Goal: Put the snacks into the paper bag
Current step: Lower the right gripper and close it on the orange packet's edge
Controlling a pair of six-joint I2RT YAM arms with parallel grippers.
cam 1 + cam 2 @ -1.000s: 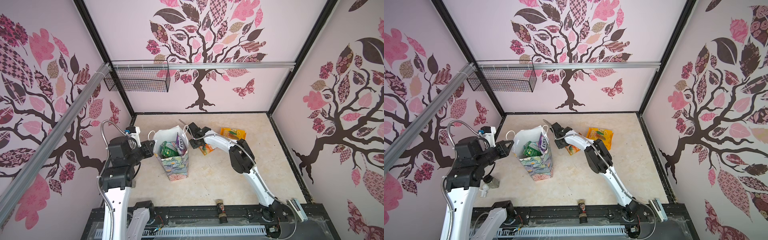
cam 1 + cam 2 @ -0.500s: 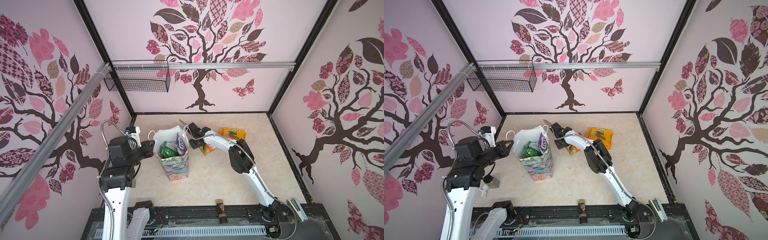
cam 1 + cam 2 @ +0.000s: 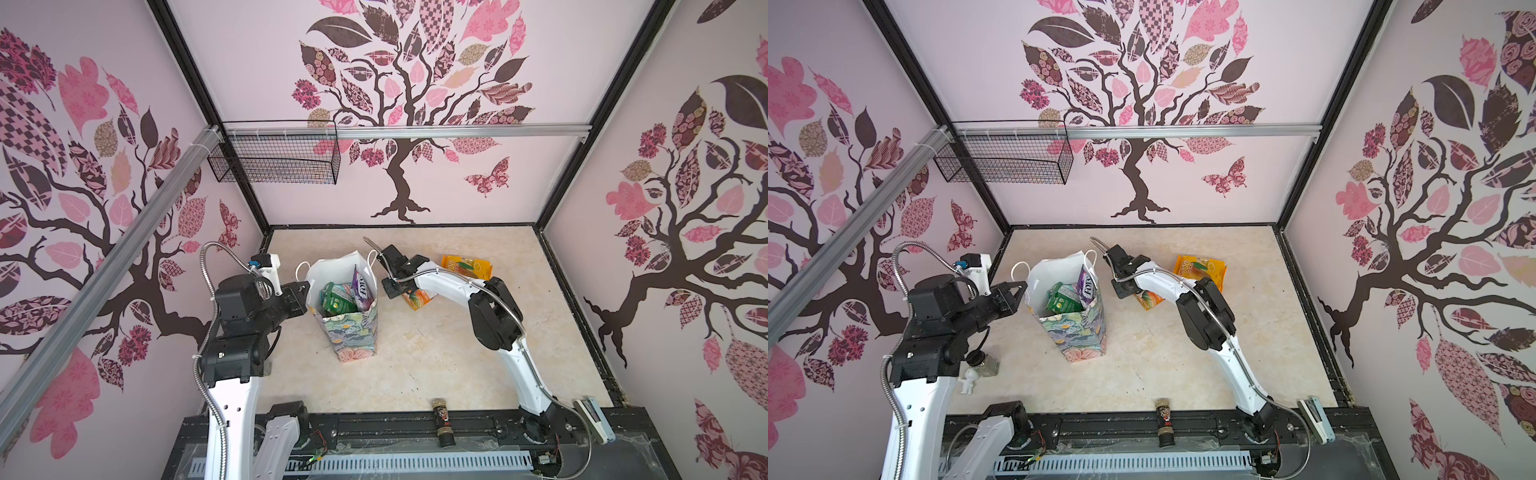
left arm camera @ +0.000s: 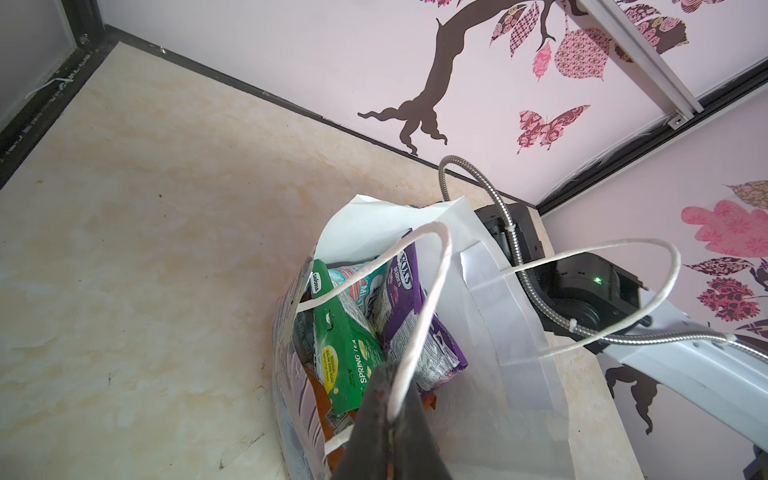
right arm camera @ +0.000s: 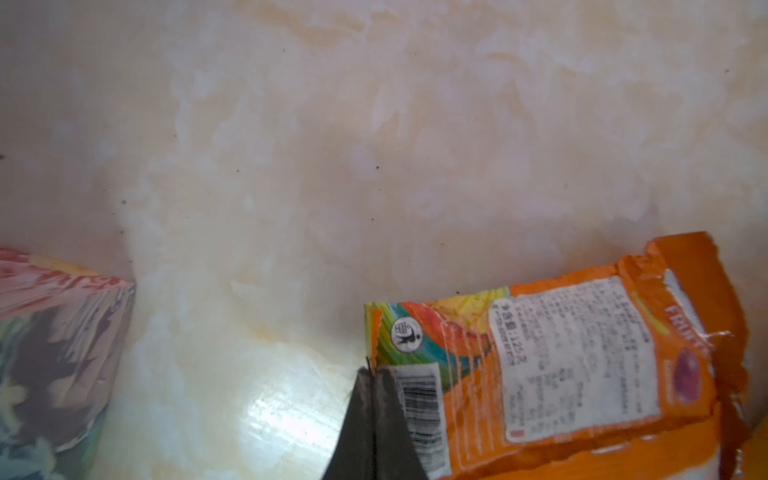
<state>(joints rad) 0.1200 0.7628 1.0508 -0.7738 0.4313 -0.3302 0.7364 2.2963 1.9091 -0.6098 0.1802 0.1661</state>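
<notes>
The floral paper bag [image 3: 353, 332] [image 3: 1079, 332] stands open left of centre. Inside it are a green packet [image 3: 336, 301] [image 4: 345, 353], a purple FOX'S packet [image 3: 362, 291] [image 4: 411, 316] and more snacks beneath. My left gripper [image 3: 306, 286] [image 4: 390, 415] is shut on the bag's white cord handle [image 4: 432, 291] at the left rim. Right of the bag, an orange snack packet [image 3: 417, 300] [image 5: 561, 365] lies on the table. My right gripper [image 3: 388, 291] [image 5: 374, 374] is shut on that packet's edge by the barcode. A yellow-orange packet [image 3: 467, 266] [image 3: 1200, 270] lies further back right.
A small dark bottle [image 3: 442, 419] lies at the table's front edge. A black wire basket [image 3: 274, 162] hangs on the back-left rail. A small white figure [image 3: 967, 380] stands by the left arm's base. A white and teal device [image 3: 592, 419] sits front right.
My right gripper's jaws have closed on the edge of the orange packet. My right arm has moved a little to the right; my left arm and the bag stay where they were.
</notes>
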